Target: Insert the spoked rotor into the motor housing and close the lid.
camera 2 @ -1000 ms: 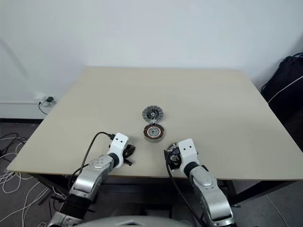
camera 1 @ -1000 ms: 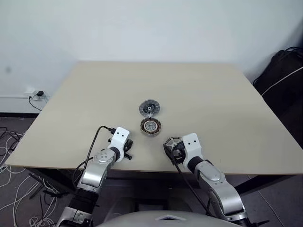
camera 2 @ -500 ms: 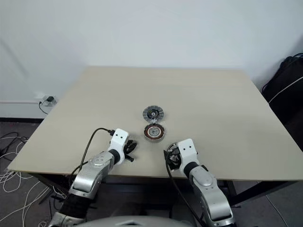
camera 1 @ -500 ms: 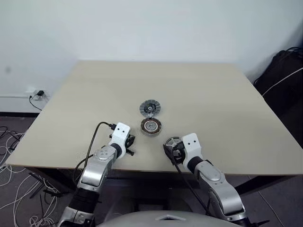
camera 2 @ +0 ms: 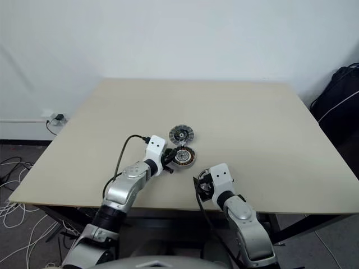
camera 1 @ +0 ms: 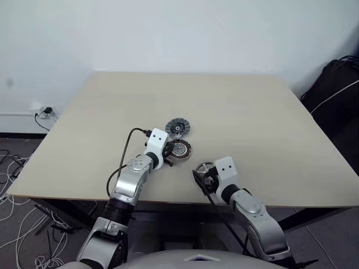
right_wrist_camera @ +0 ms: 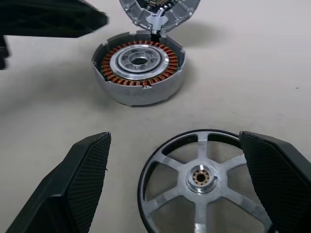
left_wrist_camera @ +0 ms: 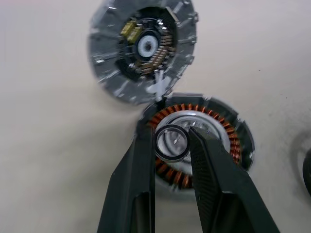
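While the left pincer [left_wrist_camera: 171, 145] hangs right above the motor housing [right_wrist_camera: 139, 66] with a small dark ring [left_wrist_camera: 171, 143] pinched between its fingers, the spoked rotor [right_wrist_camera: 204, 182] is lying flat on the counter [camera 1: 252, 112] close to the near edge, between the wide-open fingers of the right pincer [right_wrist_camera: 189, 187], which isn't gripping it yet. The lid [camera 1: 178, 128] sits just behind the housing, touching or nearly touching it, segmented face up, roughly mid-counter.

Stuff I'd worry about from here:

- The ring looks barely held. If it goes in tilted or gets let go off-centre, it could land on the copper windings instead of the silver middle, and I'd guess the rotor won't seat after that.
- Both arms want the same small spot. With the left arm parked over the housing, bringing the rotor in risks a bump.
- The rotor has a thin rim and is lying flat, so a sloppy pinch could just skate it toward the near edge and off.
- A nudge to the housing shoves the lid too.
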Tool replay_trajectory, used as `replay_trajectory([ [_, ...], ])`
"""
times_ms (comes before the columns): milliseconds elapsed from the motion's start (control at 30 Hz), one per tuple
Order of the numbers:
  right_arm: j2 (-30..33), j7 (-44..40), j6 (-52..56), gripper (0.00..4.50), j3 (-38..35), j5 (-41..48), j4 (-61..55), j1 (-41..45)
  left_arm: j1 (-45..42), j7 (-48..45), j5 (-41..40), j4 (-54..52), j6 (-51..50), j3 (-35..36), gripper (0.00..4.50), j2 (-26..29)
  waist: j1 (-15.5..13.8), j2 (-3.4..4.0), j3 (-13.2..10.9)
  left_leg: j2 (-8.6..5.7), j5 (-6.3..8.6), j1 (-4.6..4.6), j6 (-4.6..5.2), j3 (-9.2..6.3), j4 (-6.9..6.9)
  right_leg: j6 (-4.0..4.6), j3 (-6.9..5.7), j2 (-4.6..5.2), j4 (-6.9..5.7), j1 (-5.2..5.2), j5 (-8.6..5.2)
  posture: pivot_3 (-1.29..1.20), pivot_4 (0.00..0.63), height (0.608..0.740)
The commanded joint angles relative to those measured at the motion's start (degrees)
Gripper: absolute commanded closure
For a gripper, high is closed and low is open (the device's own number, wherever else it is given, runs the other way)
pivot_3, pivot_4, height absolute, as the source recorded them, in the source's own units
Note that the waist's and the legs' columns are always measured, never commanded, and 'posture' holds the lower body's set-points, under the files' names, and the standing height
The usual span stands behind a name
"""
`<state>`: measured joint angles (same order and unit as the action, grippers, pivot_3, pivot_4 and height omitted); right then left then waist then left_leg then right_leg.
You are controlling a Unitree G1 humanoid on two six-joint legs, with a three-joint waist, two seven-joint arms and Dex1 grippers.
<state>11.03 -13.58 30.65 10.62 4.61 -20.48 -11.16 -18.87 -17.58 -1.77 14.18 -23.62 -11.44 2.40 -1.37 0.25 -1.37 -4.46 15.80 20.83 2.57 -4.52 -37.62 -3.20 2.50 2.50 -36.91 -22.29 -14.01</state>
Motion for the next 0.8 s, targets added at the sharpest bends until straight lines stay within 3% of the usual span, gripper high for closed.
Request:
replay_trajectory([
  [33,-0.2,0.3,-0.7,0.00,-0.4,-0.1,-1.5,0.7,-3.6,0.0,0.6,4.6,4.4,0.0,3.83,-1.2,0.0,-0.01,0.0,0.00,0.00,0.00,0.00,0.00,0.00,0.02,0.00,0.00,0.00,-0.01,0.01,0.00,0.000,0.740],
  [367,-0.6,1.1,-0.7,0.00,0.1,-0.3,-2.4,-0.5,-8.8,-0.1,2.3,17.0,9.1,-0.1,3.83,-2.8,0.0,-0.08,0.0,-0.01,-0.05,0.06,0.12,0.01,-0.04,0.04,-0.05,0.00,0.00,-0.04,0.07,0.00,0.000,0.740],
  [800,-0.6,1.4,-0.8,0.00,0.2,-0.1,-2.4,-0.6,-9.0,-1.6,3.0,18.9,10.2,-0.3,3.83,-3.8,-0.1,-0.09,0.0,-0.01,-0.13,0.11,0.27,0.01,-0.09,0.14,-0.05,0.00,-0.02,-0.08,0.17,0.00,0.000,0.740],
])
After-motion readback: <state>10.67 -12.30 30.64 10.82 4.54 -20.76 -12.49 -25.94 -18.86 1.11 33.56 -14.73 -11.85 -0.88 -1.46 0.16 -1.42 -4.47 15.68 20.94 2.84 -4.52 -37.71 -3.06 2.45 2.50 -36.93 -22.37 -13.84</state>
